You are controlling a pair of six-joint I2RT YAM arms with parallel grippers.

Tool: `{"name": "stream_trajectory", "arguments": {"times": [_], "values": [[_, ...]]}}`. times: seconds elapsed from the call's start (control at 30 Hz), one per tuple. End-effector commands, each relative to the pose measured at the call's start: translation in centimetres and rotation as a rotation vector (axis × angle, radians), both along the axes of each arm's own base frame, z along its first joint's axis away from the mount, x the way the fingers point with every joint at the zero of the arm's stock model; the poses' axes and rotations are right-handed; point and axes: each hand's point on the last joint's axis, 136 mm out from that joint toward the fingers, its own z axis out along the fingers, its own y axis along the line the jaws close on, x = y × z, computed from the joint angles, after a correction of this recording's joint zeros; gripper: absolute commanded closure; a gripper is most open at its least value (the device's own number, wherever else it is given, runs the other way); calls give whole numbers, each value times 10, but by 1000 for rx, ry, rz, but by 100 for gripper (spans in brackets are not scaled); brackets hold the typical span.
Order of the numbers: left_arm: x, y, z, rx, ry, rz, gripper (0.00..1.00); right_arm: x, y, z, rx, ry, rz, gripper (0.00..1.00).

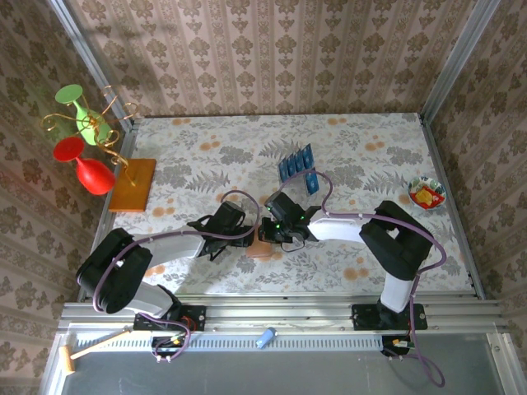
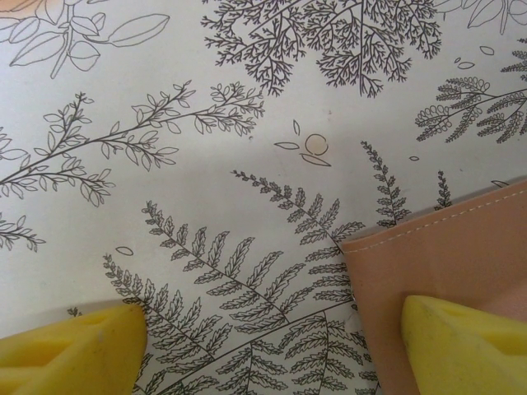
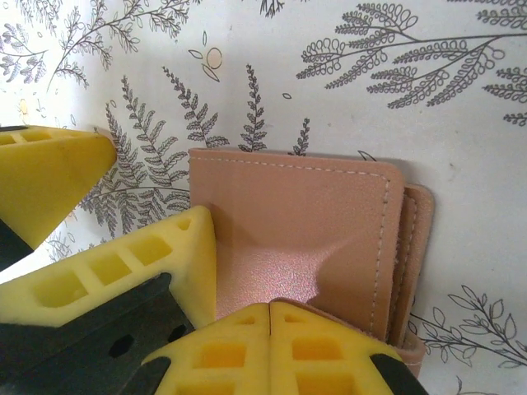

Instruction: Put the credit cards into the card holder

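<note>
right wrist: right fingers [image 3: 222,354] closed, tips pinching thin leather edge of closed card holder [image 3: 305,230] flat on table [image 3: 461,99]. left fingers [image 2: 461,337] wide apart, empty, one over card holder corner. risk: pinch slips, card holder skids or won't unfold; credit cards [image 1: 296,163] well apart.

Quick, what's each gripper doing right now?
Left gripper: open, holding nothing.
Right gripper: shut, apparently pinching the holder.

Left gripper [image 2: 272,329] is standing wide open; right gripper [image 3: 270,317] is sitting closed on the card holder's edge. Left arm [image 1: 173,244] and right arm [image 1: 342,226] are reaching inward, wrists nearly meeting.
</note>
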Motion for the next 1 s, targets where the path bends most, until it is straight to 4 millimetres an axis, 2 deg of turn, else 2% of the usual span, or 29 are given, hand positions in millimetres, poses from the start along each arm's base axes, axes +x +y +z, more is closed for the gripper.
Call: {"name": "stream_trajectory", "arguments": {"times": [0.0, 0.37, 0.67, 0.9, 0.97], "values": [[-22, 4, -26, 25, 102, -23, 18, -29, -23, -40, -127, 109, 0, 100], [-21, 4, -25, 27, 99, -23, 18, -48, -56, -67, -238, 167, -53, 100], [-21, 4, -23, 26, 95, -23, 18, -50, -57, -73, -300, 173, -40, 100], [-21, 5, -22, 25, 94, -23, 18, -67, -72, -89, -391, 207, -7, 100], [-21, 5, -22, 25, 93, -23, 18, -69, -71, -88, -384, 210, 3, 100]]}}
